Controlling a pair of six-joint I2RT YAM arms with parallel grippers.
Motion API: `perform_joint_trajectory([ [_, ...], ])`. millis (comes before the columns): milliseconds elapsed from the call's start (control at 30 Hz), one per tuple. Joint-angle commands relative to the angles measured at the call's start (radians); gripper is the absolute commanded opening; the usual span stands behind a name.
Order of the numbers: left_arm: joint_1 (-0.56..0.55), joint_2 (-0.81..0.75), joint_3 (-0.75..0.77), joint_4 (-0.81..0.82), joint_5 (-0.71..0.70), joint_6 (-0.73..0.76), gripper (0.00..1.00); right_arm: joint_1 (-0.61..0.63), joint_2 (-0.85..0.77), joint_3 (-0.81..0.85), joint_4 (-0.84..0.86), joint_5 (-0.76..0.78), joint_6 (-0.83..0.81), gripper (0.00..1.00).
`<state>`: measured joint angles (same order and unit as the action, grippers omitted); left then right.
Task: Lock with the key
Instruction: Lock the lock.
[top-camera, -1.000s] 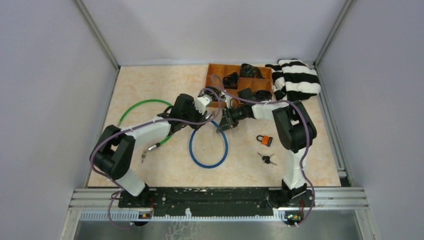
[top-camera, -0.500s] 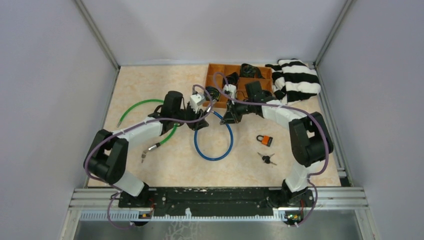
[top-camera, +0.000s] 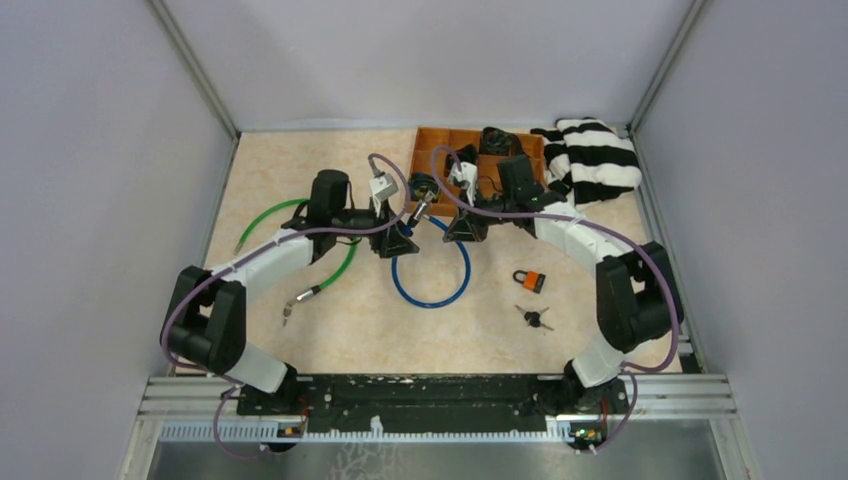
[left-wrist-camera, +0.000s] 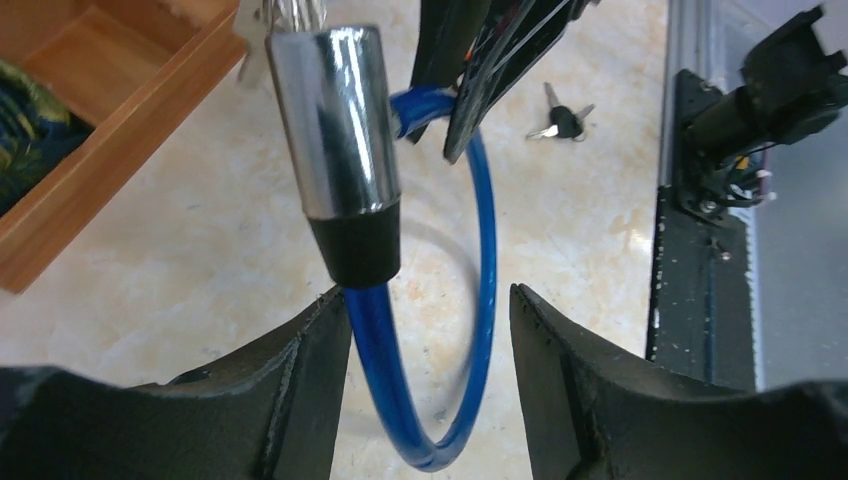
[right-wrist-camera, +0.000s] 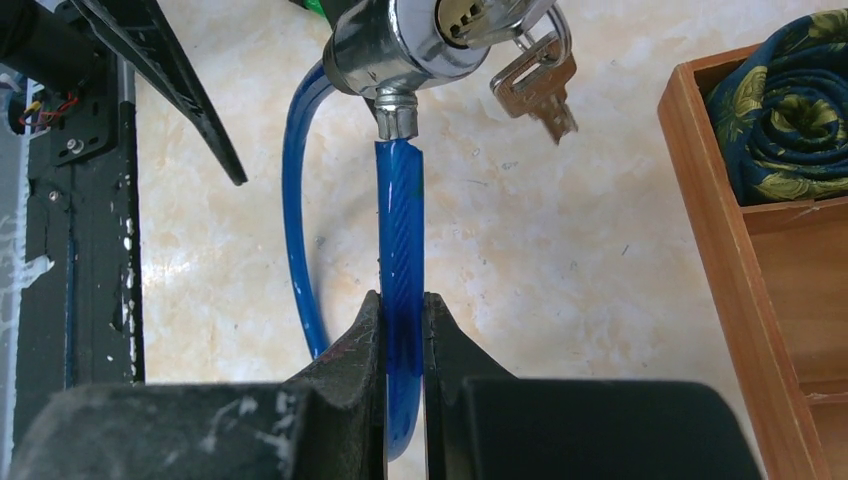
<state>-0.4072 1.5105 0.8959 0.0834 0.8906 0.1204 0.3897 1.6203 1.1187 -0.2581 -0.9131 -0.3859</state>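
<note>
**A:** Position of the cable (top-camera: 432, 282)?

**B:** Looped at the centre of the table (top-camera: 330, 340). Barrel (right-wrist-camera: 420, 40) lifted off the surface at 12 o'clock of the loop. Key (right-wrist-camera: 535, 88) at the keyhole face, with a second one hanging off the same ring.

**A:** State of the right gripper (right-wrist-camera: 402, 312)?

**B:** Clamped on the cable just below the barrel's metal neck, at 1 o'clock of the loop.

**A:** And the left gripper (left-wrist-camera: 430, 310)?

**B:** Jaws apart, straddling the cable below the barrel's black collar, at 11 o'clock of the loop. Gripping nothing. Close to the sheath on one side, with a clear gap on the other.

**A:** Handling, as judged?

**B:** Springy rather than limp in the cable, with a smooth plastic sheath likely to twist between pads. Dense, polished and slippery in the barrel, so top-heavy when held only by the cable. Small, thin and stiff in the key, probably needing only light torque.

**A:** Where to take hold?

**B:** On the flat bow of the key, pads across its two faces, for the turn. On the black collar or close under the barrel for the counter-hold, not far down the sheath. Best to avoid the bare chrome, given the risk of slipping.

**A:** Anything else nearby?

**B:** Padlock (top-camera: 530, 280) at 3 o'clock of the loop and loose keys (top-camera: 537, 318) at 4 o'clock, both well apart from it and probably not needed.
</note>
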Motion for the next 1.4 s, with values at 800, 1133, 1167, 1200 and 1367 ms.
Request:
perform_joint_trajectory([
  [800,0.008,0.033,0.144,0.014,0.111,-0.134,0.53,0.021,-0.154,-0.007,-0.007,-0.079,-0.063,0.0],
  [1133,0.006,0.024,0.135,0.029,0.102,-0.129,0.44,0.035,-0.155,-0.005,-0.02,-0.089,-0.071,0.0],
  [1167,0.006,0.023,0.134,0.032,0.105,-0.128,0.41,0.035,-0.153,-0.006,-0.019,-0.088,-0.071,0.0],
  [1200,0.007,0.024,0.133,0.035,0.117,-0.128,0.38,0.036,-0.153,-0.005,-0.018,-0.086,-0.071,0.0],
  [1367,0.002,0.031,0.143,0.034,0.197,-0.115,0.17,0.041,-0.141,0.019,-0.006,-0.075,-0.075,0.0],
])
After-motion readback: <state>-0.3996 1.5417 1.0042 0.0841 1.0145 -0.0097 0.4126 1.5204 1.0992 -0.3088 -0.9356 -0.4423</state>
